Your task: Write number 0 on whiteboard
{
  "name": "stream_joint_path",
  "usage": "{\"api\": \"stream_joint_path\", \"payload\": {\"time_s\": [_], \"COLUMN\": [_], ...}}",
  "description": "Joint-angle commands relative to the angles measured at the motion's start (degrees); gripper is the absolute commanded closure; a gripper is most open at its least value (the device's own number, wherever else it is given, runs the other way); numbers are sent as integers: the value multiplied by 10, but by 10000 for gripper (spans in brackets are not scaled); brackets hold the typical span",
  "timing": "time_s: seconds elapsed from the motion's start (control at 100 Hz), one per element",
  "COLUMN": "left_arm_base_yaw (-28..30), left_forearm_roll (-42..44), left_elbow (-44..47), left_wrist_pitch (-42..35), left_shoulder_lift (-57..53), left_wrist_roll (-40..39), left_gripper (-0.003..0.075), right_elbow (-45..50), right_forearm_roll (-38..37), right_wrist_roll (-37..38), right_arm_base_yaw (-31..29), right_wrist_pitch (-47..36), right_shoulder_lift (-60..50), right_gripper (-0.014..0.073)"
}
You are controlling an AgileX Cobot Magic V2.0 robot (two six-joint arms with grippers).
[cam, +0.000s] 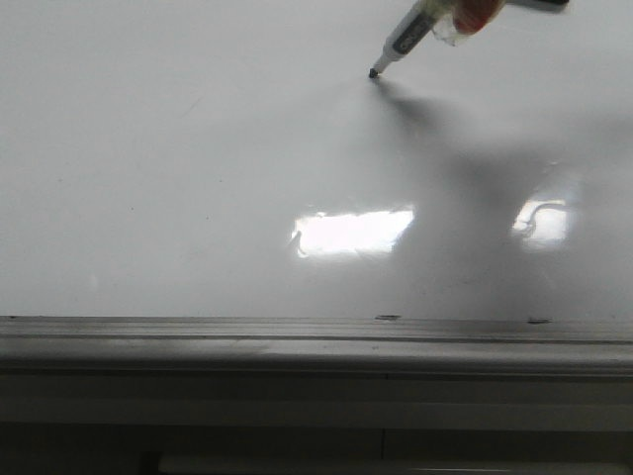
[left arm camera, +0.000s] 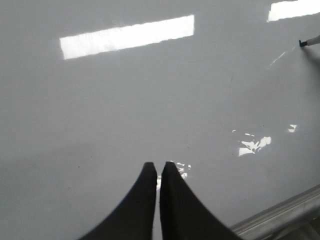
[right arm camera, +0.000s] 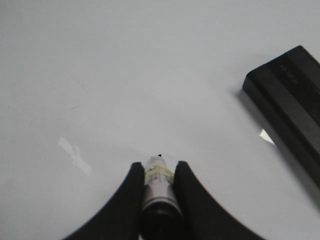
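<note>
Two grippers show, each only in part. Across the front view the whiteboard [cam: 198, 168] fills nearly everything above its grey metal frame [cam: 316, 341] low in the picture, and a marker [cam: 401, 45] slants in from the upper right, its dark tip resting on the board; the right gripper holding it is cut off by the top edge there, with just a blurred reddish and clear lump around the barrel. From the right wrist camera, the right gripper [right arm camera: 159, 172] has its jaws clamped on the marker's barrel, and only a speck of the tip pokes past the label. A black bar-shaped object [right arm camera: 287, 107] lies on the board at the right edge, running out of frame. The left gripper [left arm camera: 158, 170] hovers over bare board with its jaws slightly apart and nothing between them. No drawn 0 can be made out on the glossy surface; glare strips wash out parts of it.
</note>
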Motion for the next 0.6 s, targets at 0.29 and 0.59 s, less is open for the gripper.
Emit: {"api": "stream_joint_path", "payload": {"time_s": [0.29,0.59], "left_arm_base_yaw": [0,0], "left_forearm_roll": [-28,-28], "left_elbow": [-22,-22], "left_wrist_pitch": [-25,10], "left_shoulder_lift": [1,1], "left_wrist_roll": [-3,-3], "left_gripper": [740,740], "right_elbow": [-24,-25], "right_forearm_roll": [-6,-6], "right_wrist_roll": [-4,-2], "right_arm_base_yaw": [-2,-2], "right_wrist_pitch": [62,140], "right_shoulder_lift": [-3,-7], "right_gripper": [643,643]}}
